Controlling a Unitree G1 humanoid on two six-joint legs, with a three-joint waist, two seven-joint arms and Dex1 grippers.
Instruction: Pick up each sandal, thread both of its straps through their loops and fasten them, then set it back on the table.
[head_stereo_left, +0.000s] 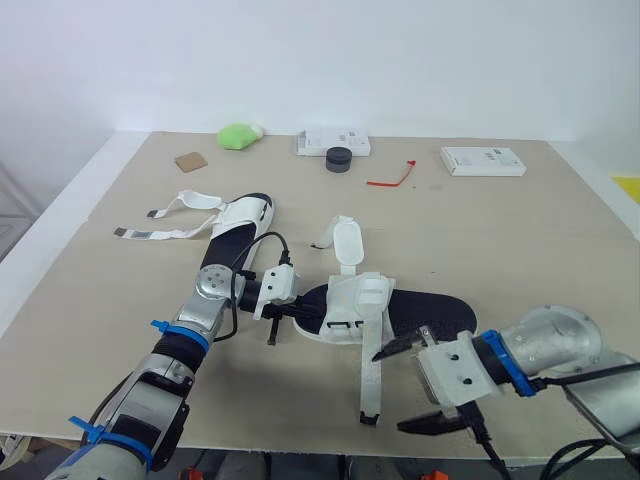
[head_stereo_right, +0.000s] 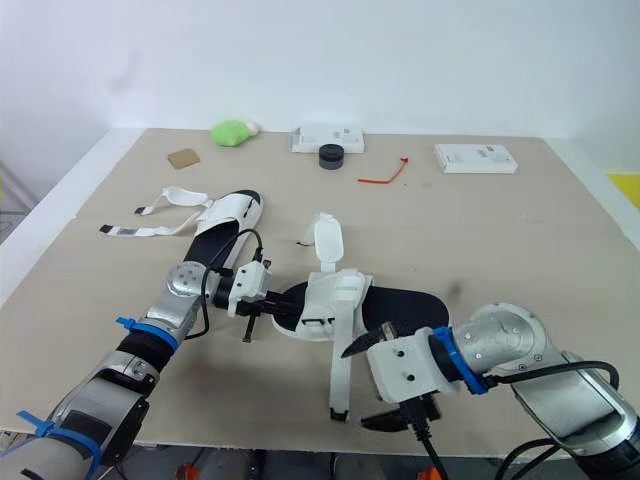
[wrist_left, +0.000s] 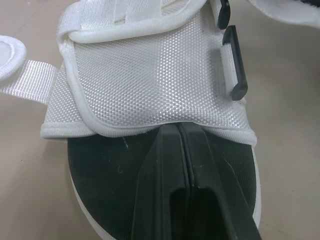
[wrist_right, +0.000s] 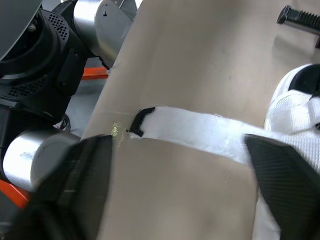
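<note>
While agape, right gripper (head_stereo_left: 390, 392) beside sandal strap (head_stereo_left: 371, 372)

- Two sandals lie on the desk (head_stereo_left: 520, 260): the front sandal (head_stereo_left: 430, 312) near the front centre, the rear sandal (head_stereo_left: 245, 215) behind it to the left.
- The front sandal's strap (head_stereo_left: 372, 370) runs toward the front edge, passing by the fingertips of the right end effector (head_stereo_left: 412, 388).
- The left end effector (wrist_left: 179, 126) sits at that sandal's left end, over the sole.
- The rear sandal's straps (head_stereo_left: 165, 233) trail left.
- Along the back, left to right: card (head_stereo_left: 190, 161), lump (head_stereo_left: 238, 136), box (head_stereo_left: 320, 143) with a puck (head_stereo_left: 339, 159) just before it, tie (head_stereo_left: 392, 178), second box (head_stereo_left: 482, 160).
</note>
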